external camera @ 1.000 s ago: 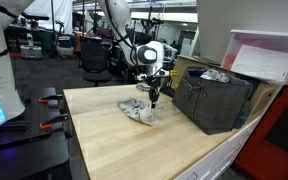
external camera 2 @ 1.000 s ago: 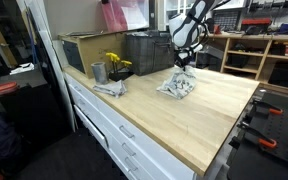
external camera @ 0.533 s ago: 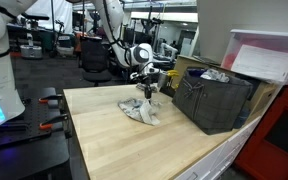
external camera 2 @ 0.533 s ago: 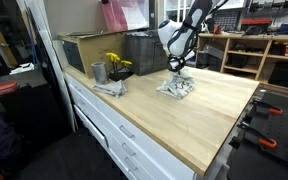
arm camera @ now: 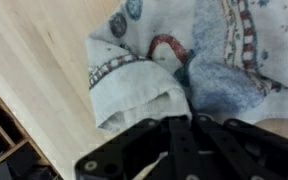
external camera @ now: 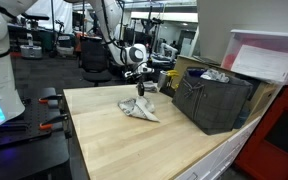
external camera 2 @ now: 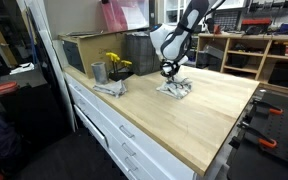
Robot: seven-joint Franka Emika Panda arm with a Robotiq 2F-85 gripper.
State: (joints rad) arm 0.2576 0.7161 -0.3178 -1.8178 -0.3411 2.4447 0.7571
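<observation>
A patterned white and blue-grey cloth (external camera: 140, 108) lies crumpled on the wooden table (external camera: 114, 140) and shows in both exterior views (external camera 2: 177, 88). My gripper (external camera: 141, 91) holds a raised fold of it. In the wrist view the two black fingers (arm camera: 189, 120) are pressed together at a blue-grey fold of the cloth (arm camera: 174, 55), which runs right up to the tips. The fingertips themselves are hidden by the fold.
A dark crate (external camera: 216, 100) stands close behind the cloth (external camera 2: 149, 50). A grey cup (external camera 2: 98, 72), yellow flowers (external camera 2: 115, 64) and a small rag (external camera 2: 109, 88) sit near the table's end. A clear box with pink contents (external camera: 269, 55) stands beyond the crate.
The gripper has come down slightly and moved sideways across the cloth toward its other edge. The cloth is still crumpled in about the same place.
</observation>
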